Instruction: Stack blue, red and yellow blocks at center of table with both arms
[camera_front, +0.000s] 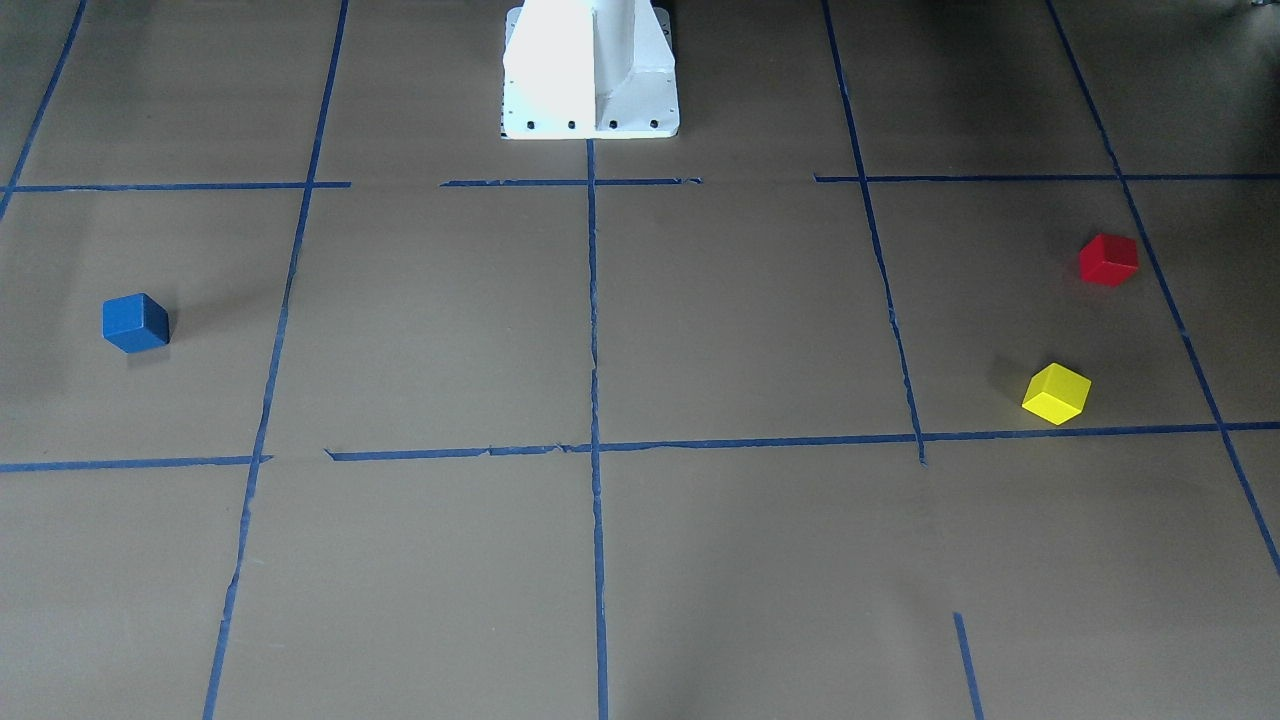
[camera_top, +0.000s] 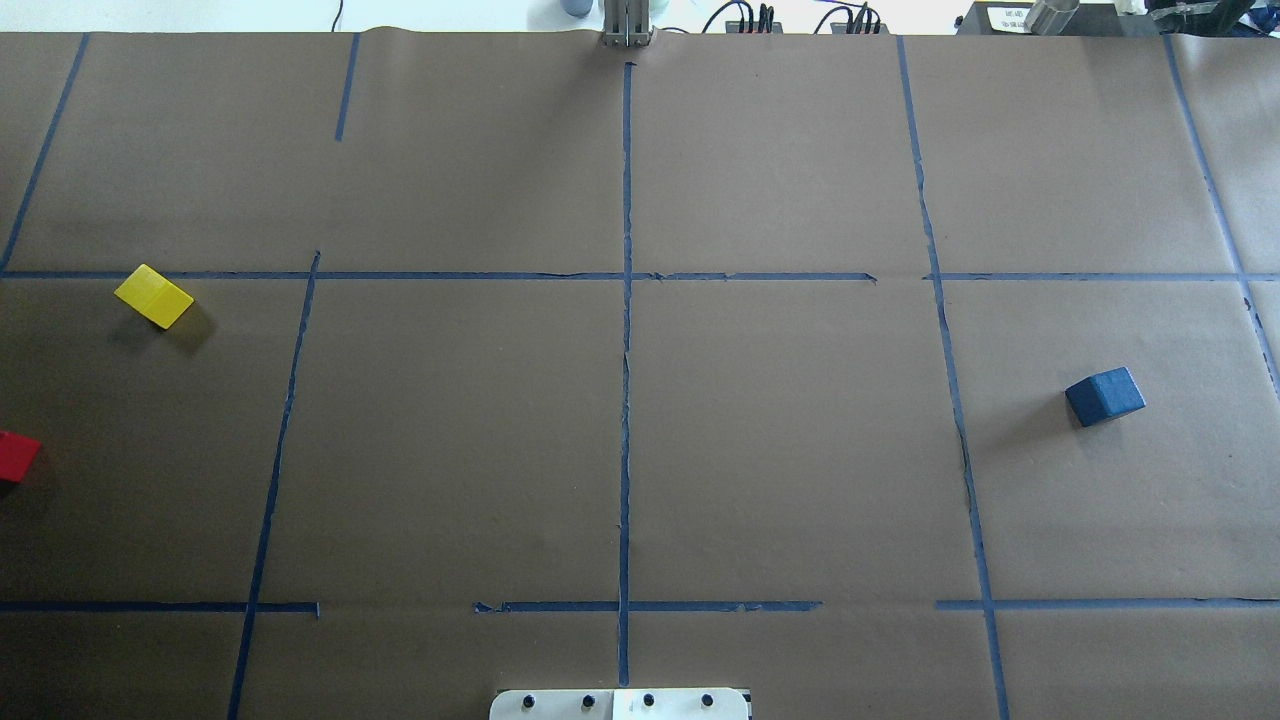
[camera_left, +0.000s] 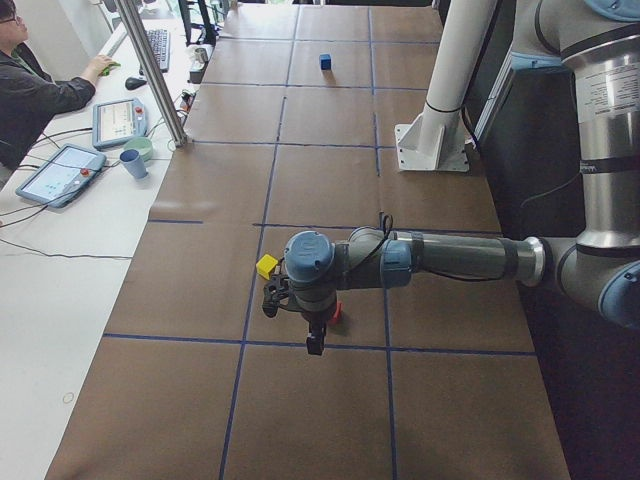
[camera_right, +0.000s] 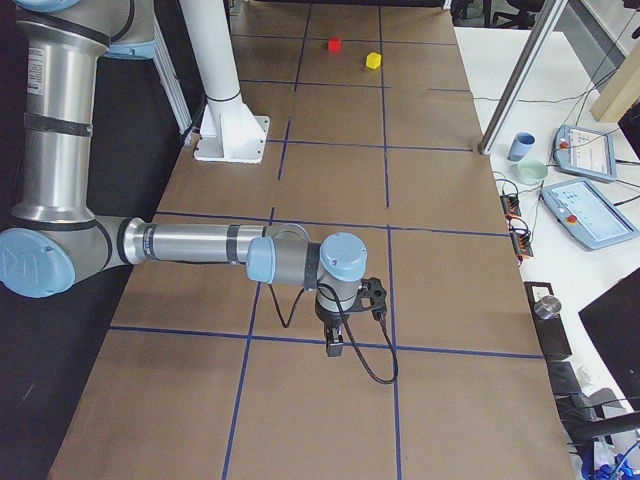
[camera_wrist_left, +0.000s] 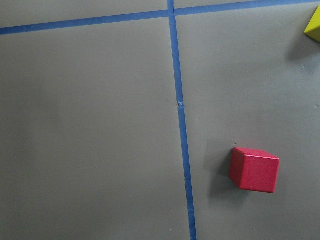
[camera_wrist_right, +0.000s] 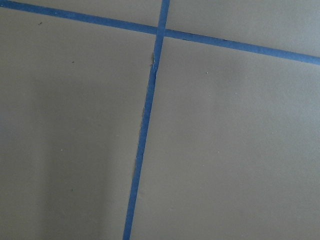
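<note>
The blue block (camera_front: 135, 322) lies alone on the robot's right side of the table (camera_top: 1104, 396). The red block (camera_front: 1108, 259) and the yellow block (camera_front: 1056, 393) lie apart on the robot's left side. In the exterior left view my left gripper (camera_left: 315, 345) points down just beside the red block (camera_left: 336, 312), with the yellow block (camera_left: 266, 266) further out. The left wrist view shows the red block (camera_wrist_left: 254, 169) at lower right. My right gripper (camera_right: 334, 347) hangs over bare table near the blue block. I cannot tell whether either gripper is open or shut.
The white robot base (camera_front: 590, 80) stands at the table's robot-side edge. Blue tape lines cross the brown paper. A metal post (camera_left: 150, 70) stands at the far edge. An operator (camera_left: 30, 90), tablets and cups are at the side bench.
</note>
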